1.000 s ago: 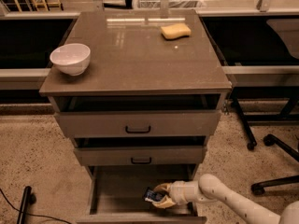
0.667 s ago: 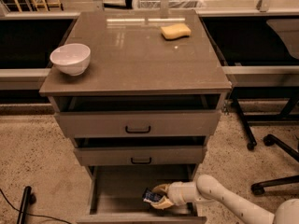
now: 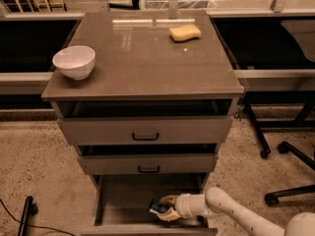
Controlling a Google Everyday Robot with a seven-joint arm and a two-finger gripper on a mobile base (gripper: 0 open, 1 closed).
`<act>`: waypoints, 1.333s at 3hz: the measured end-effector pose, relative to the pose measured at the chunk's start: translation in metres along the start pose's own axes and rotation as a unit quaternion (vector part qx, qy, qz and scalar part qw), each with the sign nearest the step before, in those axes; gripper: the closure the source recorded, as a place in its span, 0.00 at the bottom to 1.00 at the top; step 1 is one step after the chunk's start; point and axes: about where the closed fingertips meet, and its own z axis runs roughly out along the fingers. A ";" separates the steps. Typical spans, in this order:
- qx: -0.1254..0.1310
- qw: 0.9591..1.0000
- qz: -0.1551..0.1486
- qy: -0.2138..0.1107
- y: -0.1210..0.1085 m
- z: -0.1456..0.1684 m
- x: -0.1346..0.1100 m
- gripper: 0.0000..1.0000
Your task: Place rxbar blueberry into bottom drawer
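Little has changed over the last second: the gripper [image 3: 165, 208] has crept only slightly toward 9 o'clock and is otherwise where it was, low inside the open bottom drawer [image 3: 125, 200], with the white arm [image 3: 224, 205] reaching in from 3 o'clock. The rxbar blueberry [image 3: 157, 207] has travelled with it and not dropped away, so the carry looks finished and the release looks like the step in hand; the bar is over the drawer floor, right of the middle, though whether it touches the floor cannot be told. The pale fingers [image 3: 170, 199] sit narrowly closed on the bar, one at its 12 o'clock side and one at its 6 o'clock side, and the dark blue wrapper pokes out past their tips toward 9 o'clock. On the cabinet top [image 3: 142, 68], the white bowl [image 3: 74, 61] at 9 o'clock and the yellow sponge [image 3: 185, 32] at 1 o'clock have not moved.
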 end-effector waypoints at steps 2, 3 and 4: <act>0.018 1.000 -0.002 -0.007 -0.002 0.010 0.000 1.00; 0.029 1.000 0.004 -0.005 -0.005 0.014 0.000 0.82; 0.030 1.000 0.004 -0.005 -0.005 0.015 0.000 0.59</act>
